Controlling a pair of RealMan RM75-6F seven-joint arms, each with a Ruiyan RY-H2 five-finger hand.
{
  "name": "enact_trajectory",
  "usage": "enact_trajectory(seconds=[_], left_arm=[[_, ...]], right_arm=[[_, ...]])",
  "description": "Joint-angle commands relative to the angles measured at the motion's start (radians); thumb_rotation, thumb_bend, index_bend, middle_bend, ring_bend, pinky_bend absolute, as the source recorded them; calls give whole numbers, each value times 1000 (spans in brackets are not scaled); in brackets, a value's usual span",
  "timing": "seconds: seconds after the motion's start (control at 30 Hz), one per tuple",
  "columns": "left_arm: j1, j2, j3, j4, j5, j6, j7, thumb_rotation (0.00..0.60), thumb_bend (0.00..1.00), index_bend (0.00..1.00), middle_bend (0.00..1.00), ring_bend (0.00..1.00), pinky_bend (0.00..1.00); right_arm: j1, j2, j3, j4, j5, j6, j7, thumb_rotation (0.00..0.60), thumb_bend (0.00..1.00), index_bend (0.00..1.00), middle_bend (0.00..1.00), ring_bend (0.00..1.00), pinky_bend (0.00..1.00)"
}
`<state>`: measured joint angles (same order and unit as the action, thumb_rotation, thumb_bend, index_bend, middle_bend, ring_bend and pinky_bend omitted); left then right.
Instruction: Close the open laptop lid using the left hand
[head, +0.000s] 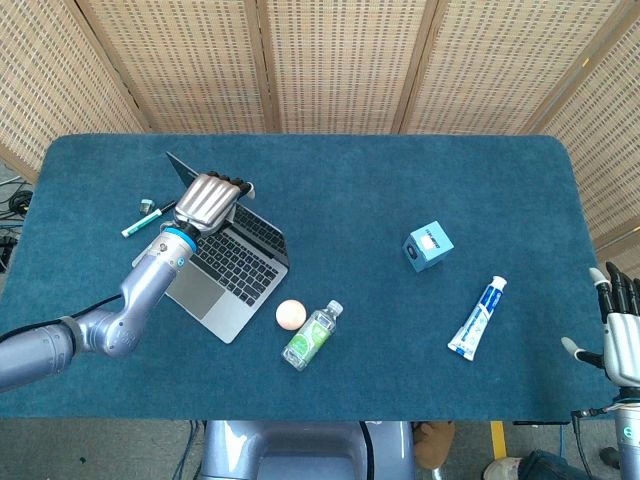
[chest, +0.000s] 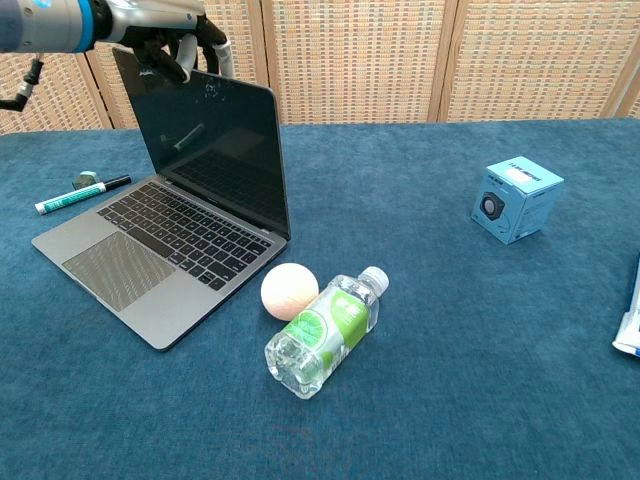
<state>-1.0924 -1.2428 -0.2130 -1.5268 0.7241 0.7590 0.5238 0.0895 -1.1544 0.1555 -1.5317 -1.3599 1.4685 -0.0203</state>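
Note:
The grey laptop (head: 232, 268) (chest: 165, 240) lies open at the table's left, its dark lid (chest: 205, 135) tipped forward over the keyboard. My left hand (head: 207, 200) (chest: 165, 28) grips the lid's top edge, fingers curled over it. My right hand (head: 622, 330) hangs off the table's near right corner with its fingers apart and nothing in it; the chest view does not show it.
A peach ball (head: 290, 314) (chest: 290, 291) and a lying water bottle (head: 311, 336) (chest: 322, 332) sit just right of the laptop's front. A green marker (head: 148, 218) (chest: 80, 193) lies to its left. A blue cube (head: 428, 246) (chest: 516, 199) and a toothpaste tube (head: 478, 317) are at the right.

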Motion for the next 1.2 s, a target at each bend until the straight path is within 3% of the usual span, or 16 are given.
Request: enact_trajectory(seconds=[0.03, 0.33, 0.63, 0.9, 1.2], left_arm=[[5, 58, 21, -75, -26, 11, 19, 600, 1000, 323, 369, 360, 296], [-8, 155, 80, -200, -112, 22, 77, 600, 1000, 323, 387, 370, 296], [-18, 194, 128, -250, -166, 20, 87, 600, 1000, 323, 387, 370, 296], [42, 200, 136, -247, -73, 19, -5, 600, 1000, 323, 387, 369, 296], [168, 159, 135, -170, 174, 30, -214, 600, 1000, 323, 387, 369, 296]], right_arm=[[-1, 0, -2, -2, -3, 1, -1, 600, 0, 0, 0, 0, 0], [-5, 2, -9, -15, -19, 15, -5, 600, 0, 0, 0, 0, 0], [-7, 0, -14, -18, -28, 18, -12, 600, 0, 0, 0, 0, 0], [-8, 3, -16, -22, -33, 19, -7, 600, 0, 0, 0, 0, 0], [-11, 6, -19, -26, -40, 24, -2, 600, 0, 0, 0, 0, 0]])
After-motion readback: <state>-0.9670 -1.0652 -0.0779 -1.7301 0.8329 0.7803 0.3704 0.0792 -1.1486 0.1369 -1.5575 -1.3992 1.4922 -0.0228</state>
